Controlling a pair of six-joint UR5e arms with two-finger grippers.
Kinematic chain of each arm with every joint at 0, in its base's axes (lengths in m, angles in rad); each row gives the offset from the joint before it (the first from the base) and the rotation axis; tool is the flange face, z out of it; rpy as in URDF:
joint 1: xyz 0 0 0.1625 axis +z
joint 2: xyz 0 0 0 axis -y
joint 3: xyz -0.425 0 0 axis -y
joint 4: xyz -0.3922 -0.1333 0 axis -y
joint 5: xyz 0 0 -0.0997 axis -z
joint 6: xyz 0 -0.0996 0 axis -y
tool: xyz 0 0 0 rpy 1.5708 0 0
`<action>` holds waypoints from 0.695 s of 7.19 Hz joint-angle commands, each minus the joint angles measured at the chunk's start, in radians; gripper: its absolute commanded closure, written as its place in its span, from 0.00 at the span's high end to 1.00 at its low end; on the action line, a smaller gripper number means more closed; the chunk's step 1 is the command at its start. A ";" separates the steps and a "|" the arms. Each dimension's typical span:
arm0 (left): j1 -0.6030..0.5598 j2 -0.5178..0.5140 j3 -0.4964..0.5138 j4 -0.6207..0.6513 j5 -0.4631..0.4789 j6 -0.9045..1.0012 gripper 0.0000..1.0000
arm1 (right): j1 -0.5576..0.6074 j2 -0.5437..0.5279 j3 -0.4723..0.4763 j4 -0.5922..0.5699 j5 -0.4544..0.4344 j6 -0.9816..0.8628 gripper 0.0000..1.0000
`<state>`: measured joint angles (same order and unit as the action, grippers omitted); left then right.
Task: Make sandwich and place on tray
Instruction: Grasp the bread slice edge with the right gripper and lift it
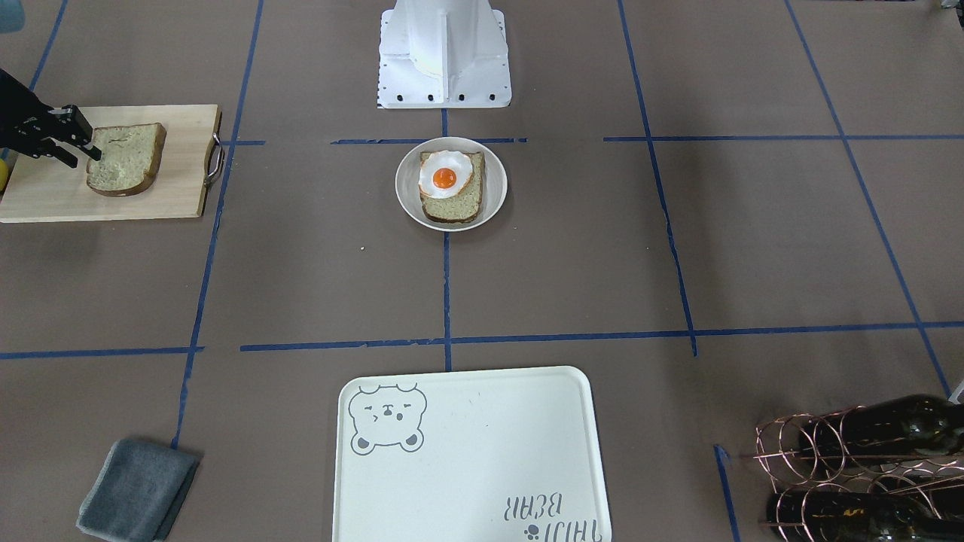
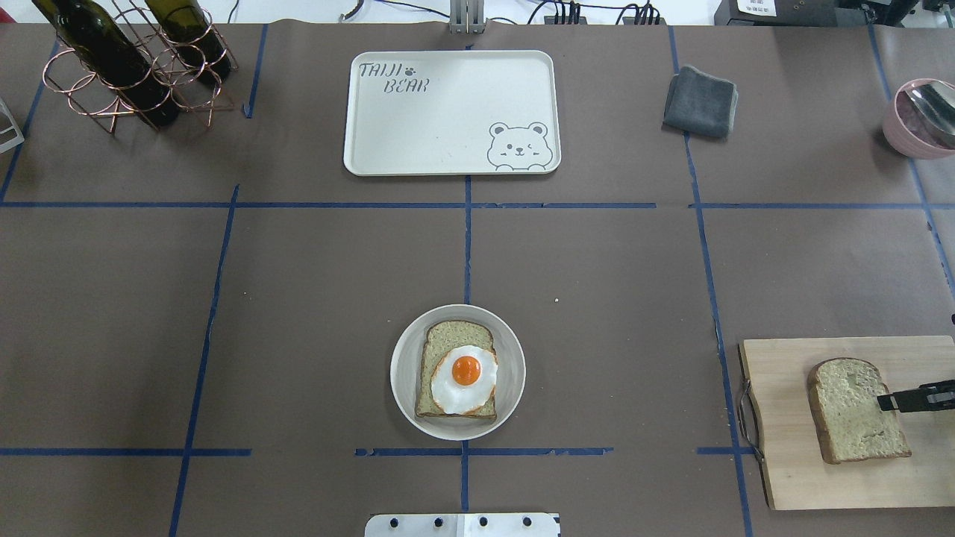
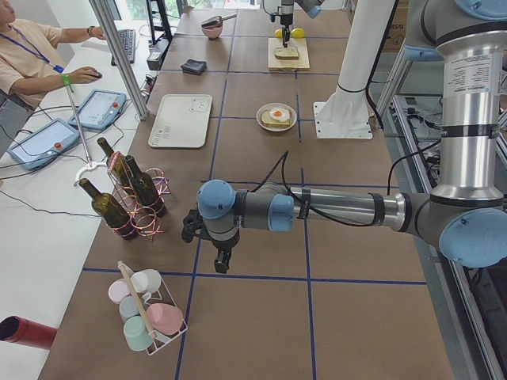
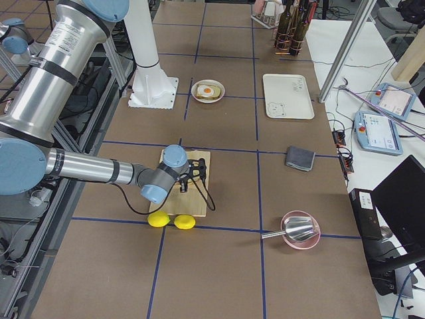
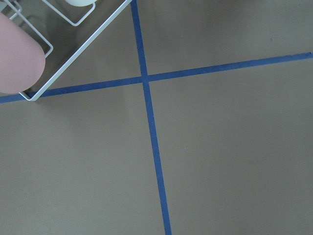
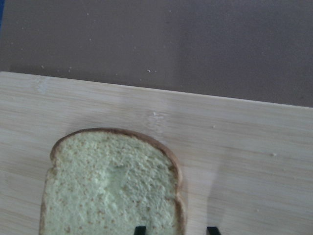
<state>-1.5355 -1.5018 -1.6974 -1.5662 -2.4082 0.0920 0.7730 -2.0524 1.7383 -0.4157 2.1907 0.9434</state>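
Note:
One bread slice [image 1: 124,158] lies on a wooden cutting board [image 1: 45,196]; it also shows in the overhead view [image 2: 854,410] and the right wrist view [image 6: 112,186]. My right gripper [image 1: 81,150] [image 2: 889,403] [image 6: 176,229] is open low over that slice, one fingertip over the bread and one past its crust edge. A second slice [image 1: 452,202] with a fried egg [image 1: 445,175] on top sits in a small round white plate [image 1: 407,188]. The cream bear tray [image 1: 467,452] [image 2: 448,112] holds nothing. My left gripper [image 3: 222,261] hangs far off near a mug rack; I cannot tell whether it is open or shut.
A grey folded cloth [image 2: 700,101] lies to the right of the tray. A copper rack with wine bottles [image 2: 127,67] stands at the far left. A pink bowl with a spoon [image 2: 921,115] sits at the far right. Two lemons [image 4: 171,220] lie beside the board. A mug rack [image 3: 146,317] is near the left arm.

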 commanded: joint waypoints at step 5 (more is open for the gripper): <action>0.000 0.000 0.002 0.000 0.001 0.000 1.00 | -0.014 0.009 -0.003 0.006 0.003 -0.003 0.00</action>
<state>-1.5355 -1.5018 -1.6954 -1.5662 -2.4069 0.0920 0.7577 -2.0434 1.7350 -0.4141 2.1912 0.9427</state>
